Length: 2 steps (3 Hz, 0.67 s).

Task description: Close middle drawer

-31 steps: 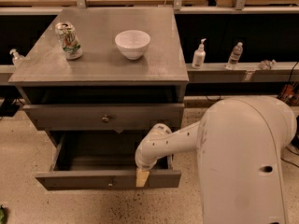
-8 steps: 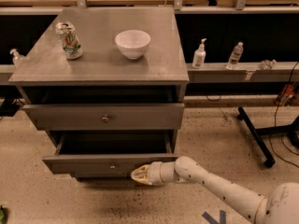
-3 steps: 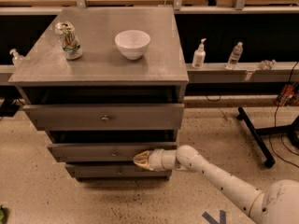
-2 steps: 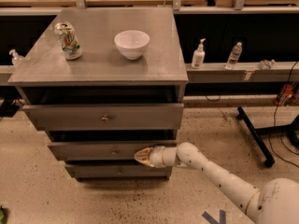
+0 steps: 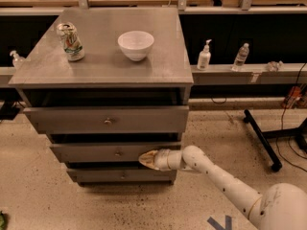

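Observation:
The middle drawer point(image 5: 96, 152) is a low flat grey front with a tiny centre knob, second of three in the grey cabinet. It sits nearly flush with the drawers above and below. My gripper point(image 5: 146, 158) is at the end of the white arm that reaches in from the lower right. Its tan tip rests against the right part of the middle drawer's front. The top drawer point(image 5: 108, 120) with the larger knob stands above it, and the lowest drawer point(image 5: 122, 175) below it.
A white bowl point(image 5: 135, 44) and a drink can point(image 5: 70, 41) stand on the cabinet top point(image 5: 103, 66). Bottles point(image 5: 205, 55) stand on a ledge to the right. A black stand leg point(image 5: 261, 139) lies on the floor at right.
The middle drawer has gone from pulled far out to pushed in, with my gripper following it inward. In the last second it has barely moved.

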Motion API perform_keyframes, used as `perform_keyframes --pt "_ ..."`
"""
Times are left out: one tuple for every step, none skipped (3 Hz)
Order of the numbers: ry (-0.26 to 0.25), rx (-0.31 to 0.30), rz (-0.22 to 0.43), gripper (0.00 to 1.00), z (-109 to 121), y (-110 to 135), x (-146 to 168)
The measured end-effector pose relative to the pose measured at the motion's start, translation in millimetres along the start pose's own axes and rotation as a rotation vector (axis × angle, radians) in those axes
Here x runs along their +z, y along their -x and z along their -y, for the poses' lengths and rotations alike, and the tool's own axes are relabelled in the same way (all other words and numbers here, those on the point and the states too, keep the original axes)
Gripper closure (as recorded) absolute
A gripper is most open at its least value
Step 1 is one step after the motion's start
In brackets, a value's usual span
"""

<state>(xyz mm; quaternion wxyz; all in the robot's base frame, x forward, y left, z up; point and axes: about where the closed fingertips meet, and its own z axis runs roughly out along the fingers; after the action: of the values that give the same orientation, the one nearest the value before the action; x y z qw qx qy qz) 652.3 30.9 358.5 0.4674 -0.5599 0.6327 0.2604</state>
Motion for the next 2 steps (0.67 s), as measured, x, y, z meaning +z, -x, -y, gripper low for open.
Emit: perform_keyframes --pt "0.003 0.002 0.002 1.0 -4 0 0" --pt "0.036 -0.005 0.012 1.0 -37 8 0"
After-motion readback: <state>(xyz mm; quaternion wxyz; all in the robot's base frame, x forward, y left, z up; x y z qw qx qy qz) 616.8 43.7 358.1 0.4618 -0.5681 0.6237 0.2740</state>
